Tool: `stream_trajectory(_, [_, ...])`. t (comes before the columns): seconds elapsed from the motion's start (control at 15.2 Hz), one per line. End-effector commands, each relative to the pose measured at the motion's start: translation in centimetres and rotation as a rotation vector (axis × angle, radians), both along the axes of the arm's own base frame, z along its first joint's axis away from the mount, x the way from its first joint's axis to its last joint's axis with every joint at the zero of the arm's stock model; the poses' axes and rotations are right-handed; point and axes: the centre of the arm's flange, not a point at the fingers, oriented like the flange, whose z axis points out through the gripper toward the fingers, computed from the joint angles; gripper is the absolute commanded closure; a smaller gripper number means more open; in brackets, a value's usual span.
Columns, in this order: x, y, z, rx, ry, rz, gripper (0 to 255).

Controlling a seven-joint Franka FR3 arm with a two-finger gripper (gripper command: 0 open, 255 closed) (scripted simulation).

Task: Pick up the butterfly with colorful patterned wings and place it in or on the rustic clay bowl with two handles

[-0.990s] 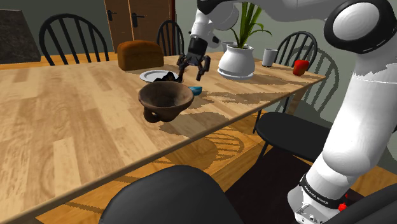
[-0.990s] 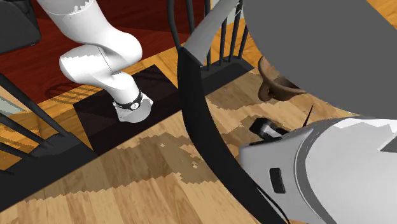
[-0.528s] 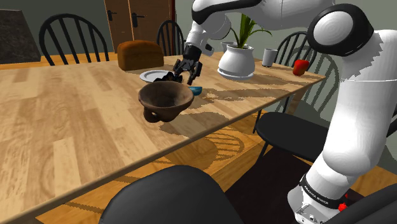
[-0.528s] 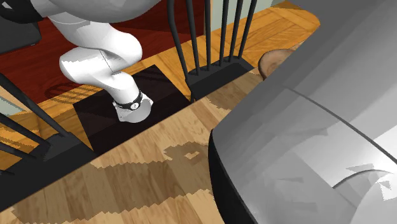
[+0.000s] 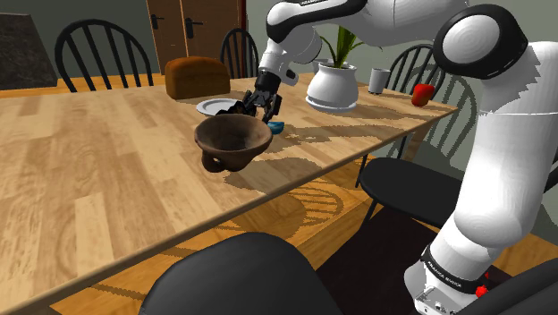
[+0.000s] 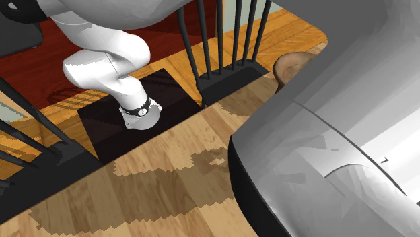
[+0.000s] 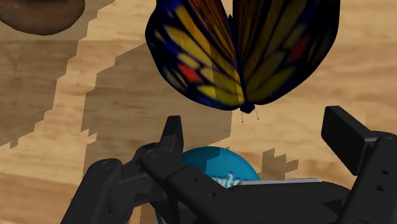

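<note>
Two broad wings on the butterfly (image 7: 242, 54), dark blue at the rim, with yellow, orange and red fields inside. Rests on the wooden worktop (image 7: 372, 76), just ahead of the claw (image 7: 254, 127), touched by neither finger. Claw apart, with nothing clasped between the black fingers. Close under the claw, a small round blue thing (image 7: 219, 162), near the butterfly's head end. Farther off, past one wing, the edge of the brown clay bowl (image 7: 38, 13), well apart from the butterfly. From the shoulder view: claw low over the worktop, just behind the bowl and beside a white plate (image 5: 211, 106). Behind these, a brown loaf (image 5: 197, 76), a white vase (image 5: 333, 87) with a green plant, a grey cup (image 5: 380, 80) and a small red thing (image 5: 422, 93). Around the worktop, black chairs (image 5: 98, 54).
</note>
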Motion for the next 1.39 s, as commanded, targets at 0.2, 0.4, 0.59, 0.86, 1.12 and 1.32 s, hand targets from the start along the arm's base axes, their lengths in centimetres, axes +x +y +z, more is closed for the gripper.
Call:
stream_trajectory(0.2, [0.0, 0.0, 0.0, 0.000, 0.000, 0.000, 255])
stream_trajectory(0.4, [0.0, 0.0, 0.0, 0.000, 0.000, 0.000, 255])
stream_trajectory(0.59, [0.0, 0.0, 0.0, 0.000, 0.000, 0.000, 255])
stream_trajectory(0.86, [0.0, 0.0, 0.5, 0.000, 0.000, 0.000, 255])
stream_trajectory(1.12, [0.0, 0.0, 2.6, 0.000, 0.000, 0.000, 255])
stream_trajectory(1.32, [0.0, 0.0, 4.2, 0.000, 0.000, 0.000, 255])
